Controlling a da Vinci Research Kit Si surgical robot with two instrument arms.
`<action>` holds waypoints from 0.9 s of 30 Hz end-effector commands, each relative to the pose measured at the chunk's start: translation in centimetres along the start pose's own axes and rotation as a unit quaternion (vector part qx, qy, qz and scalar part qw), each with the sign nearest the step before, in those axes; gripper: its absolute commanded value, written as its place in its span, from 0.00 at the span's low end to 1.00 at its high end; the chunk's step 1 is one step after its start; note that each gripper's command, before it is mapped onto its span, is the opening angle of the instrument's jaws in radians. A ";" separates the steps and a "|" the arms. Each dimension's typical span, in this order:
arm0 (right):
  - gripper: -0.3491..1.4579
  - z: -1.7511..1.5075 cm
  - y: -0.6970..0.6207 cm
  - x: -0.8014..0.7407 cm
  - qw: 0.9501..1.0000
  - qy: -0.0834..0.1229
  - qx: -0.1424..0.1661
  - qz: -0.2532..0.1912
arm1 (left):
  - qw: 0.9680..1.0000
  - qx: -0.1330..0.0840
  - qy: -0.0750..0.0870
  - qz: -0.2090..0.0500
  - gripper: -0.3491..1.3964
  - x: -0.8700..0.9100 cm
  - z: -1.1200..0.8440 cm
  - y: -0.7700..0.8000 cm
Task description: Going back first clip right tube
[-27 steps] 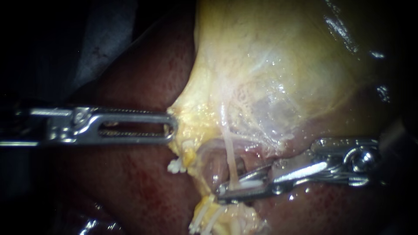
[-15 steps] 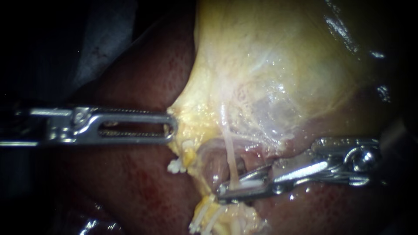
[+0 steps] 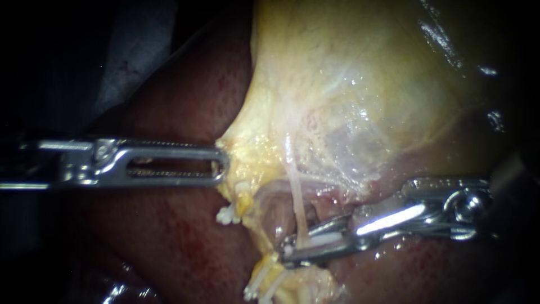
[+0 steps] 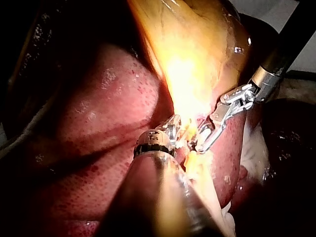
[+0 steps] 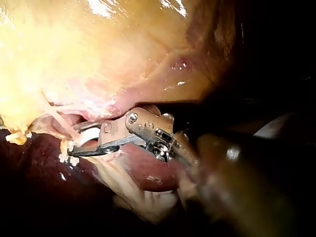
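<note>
My right instrument [image 3: 289,247] comes in from the right, its jaws shut on a white clip [image 3: 319,238]. The clip sits across the lower end of a thin pale tube [image 3: 296,202], the right one of two, which runs down from the yellow gallbladder [image 3: 349,84]. In the right wrist view the same jaws [image 5: 74,145] hold the white clip [image 5: 89,136] against the tissue. My left instrument [image 3: 223,164] lies level, its slotted jaws shut on the gallbladder's edge. In the left wrist view its jaws [image 4: 173,129] grip yellow tissue beside my right instrument [image 4: 202,143].
Dark red liver [image 3: 169,236] lies under and around both instruments. A white clip [image 3: 228,214] sits on yellow tissue to the left of the tube, and more white clips [image 3: 256,288] show lower down. A grey drape [image 3: 135,50] lies at the upper left.
My right instrument's jaws have drawn closer together on the clip and turned slightly at the tube. My left instrument and the gallbladder have not moved.
</note>
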 end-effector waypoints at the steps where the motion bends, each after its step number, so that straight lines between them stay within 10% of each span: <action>1: 0.36 0.00 0.00 0.00 1.000 0.002 -0.002 -0.007 | 1.000 0.000 0.000 0.000 0.00 0.00 0.00 0.00; 16: 0.40 -0.13 -0.11 0.11 1.000 0.013 -0.001 -0.023 | 1.000 0.000 0.000 0.000 0.00 0.00 0.00 0.00; 27: 0.41 -0.87 -0.40 0.55 0.998 0.043 -0.022 -0.044 | 1.000 -0.001 -0.001 0.001 0.00 0.02 0.02 0.00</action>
